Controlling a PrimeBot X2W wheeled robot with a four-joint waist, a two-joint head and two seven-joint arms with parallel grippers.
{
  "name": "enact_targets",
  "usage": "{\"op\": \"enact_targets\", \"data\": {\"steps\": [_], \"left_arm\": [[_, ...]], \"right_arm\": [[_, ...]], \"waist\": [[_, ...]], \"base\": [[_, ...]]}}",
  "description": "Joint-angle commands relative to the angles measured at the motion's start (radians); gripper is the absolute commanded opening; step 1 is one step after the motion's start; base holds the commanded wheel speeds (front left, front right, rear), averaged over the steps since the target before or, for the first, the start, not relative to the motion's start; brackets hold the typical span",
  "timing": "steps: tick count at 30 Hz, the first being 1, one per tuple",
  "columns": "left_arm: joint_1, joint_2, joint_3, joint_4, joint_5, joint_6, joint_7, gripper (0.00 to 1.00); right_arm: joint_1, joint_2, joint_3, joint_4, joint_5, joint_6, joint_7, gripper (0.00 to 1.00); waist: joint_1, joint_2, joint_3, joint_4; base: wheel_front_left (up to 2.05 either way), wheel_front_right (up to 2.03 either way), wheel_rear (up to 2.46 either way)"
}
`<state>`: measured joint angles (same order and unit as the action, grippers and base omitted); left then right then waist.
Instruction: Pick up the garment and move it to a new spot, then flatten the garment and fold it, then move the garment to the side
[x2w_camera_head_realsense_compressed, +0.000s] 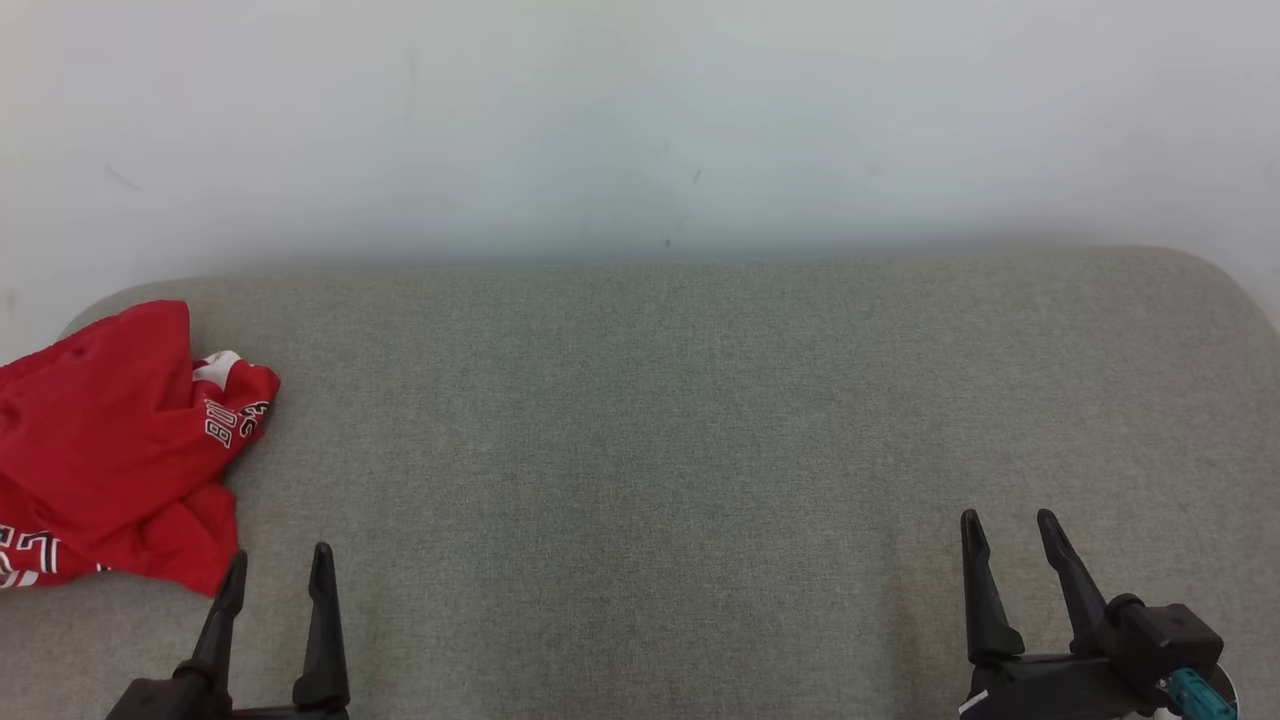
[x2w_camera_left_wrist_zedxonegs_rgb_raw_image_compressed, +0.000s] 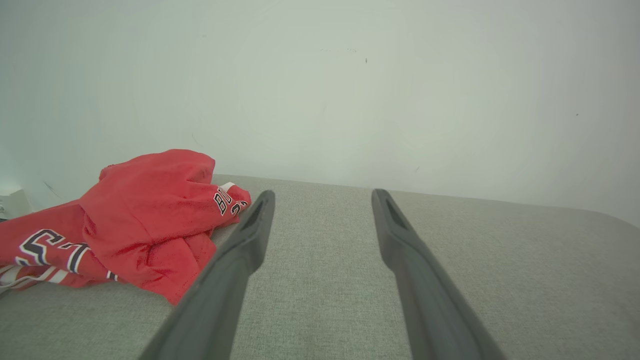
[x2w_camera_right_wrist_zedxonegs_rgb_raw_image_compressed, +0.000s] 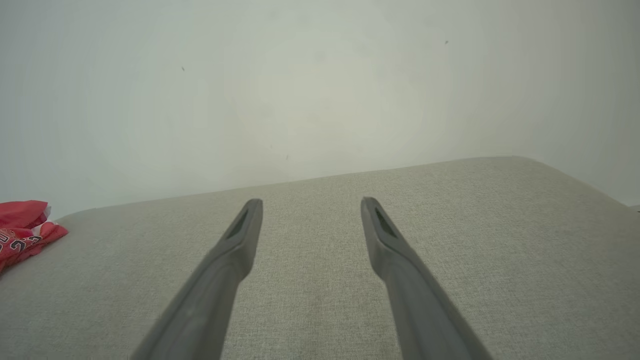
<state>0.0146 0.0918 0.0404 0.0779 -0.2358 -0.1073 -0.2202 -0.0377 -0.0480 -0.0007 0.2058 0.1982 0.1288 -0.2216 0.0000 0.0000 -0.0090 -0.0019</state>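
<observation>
Backing everything from 10 to 2 o'clock in the head view: a plain pale painted wall (x2w_camera_head_realsense_compressed: 640, 120). Below it, a broad grey woven-fabric tabletop (x2w_camera_head_realsense_compressed: 640, 450) with rounded corners, bare across the middle, probably the room needed for spreading and folding.

Heaped at 9 o'clock on the tabletop's left end: a crumpled red mesh garment (x2w_camera_head_realsense_compressed: 100, 450) with white-and-black lettering, running off the picture's left edge. Looks untouched, so the pick-up seems not yet begun.

At 7 o'clock, the left arm's long dark fingers (x2w_camera_head_realsense_compressed: 322, 620), spread wide and gripping nothing, tips just beside the garment's near hem; not touching it. At 5 o'clock, the right arm's long dark fingers (x2w_camera_head_realsense_compressed: 982, 590), likewise spread and empty, well apart from the garment. Reads as a ready pose, with the left pair better placed for the first grasp.

From the left wrist: gives the height of the garment (x2w_camera_left_wrist_zedxonegs_rgb_raw_image_compressed: 150, 210), an upper fold draped over a lower layer with large numerals at 9 o'clock, all flattened in the head view. From the right wrist: reduces the garment (x2w_camera_right_wrist_zedxonegs_rgb_raw_image_compressed: 25, 230) to a small red patch at 9 o'clock, and adds the tabletop's rounded far corner at 3 o'clock.
</observation>
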Motion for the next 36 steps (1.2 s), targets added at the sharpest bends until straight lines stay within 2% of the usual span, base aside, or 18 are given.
{"op": "enact_targets", "data": {"steps": [1,16,21,36], "left_arm": [[0.007,0.006,0.001,-0.008,0.022,-0.005,-0.010,1.00],[0.020,0.022,0.014,0.029,0.109,-0.006,-0.036,1.00],[0.027,0.020,0.018,0.021,0.115,0.001,0.002,1.00],[0.035,0.025,0.036,-0.036,0.064,0.019,0.089,1.00]], "right_arm": [[0.009,-0.003,-0.001,-0.007,-0.021,0.003,-0.009,1.00],[0.023,-0.003,-0.009,-0.011,-0.105,0.003,-0.037,1.00],[0.027,-0.004,-0.011,-0.018,-0.131,0.003,-0.034,1.00],[0.042,-0.003,-0.028,-0.061,-0.061,0.003,0.019,1.00]], "waist": [[0.0000,0.0000,-0.001,0.001],[0.0000,0.0000,-0.013,0.001],[0.0000,0.0000,-0.017,-0.002],[0.0000,0.0000,-0.017,0.001]], "base": [[0.00,0.00,0.00],[0.00,0.00,0.00],[0.00,0.00,0.00],[0.00,0.00,0.00]]}}
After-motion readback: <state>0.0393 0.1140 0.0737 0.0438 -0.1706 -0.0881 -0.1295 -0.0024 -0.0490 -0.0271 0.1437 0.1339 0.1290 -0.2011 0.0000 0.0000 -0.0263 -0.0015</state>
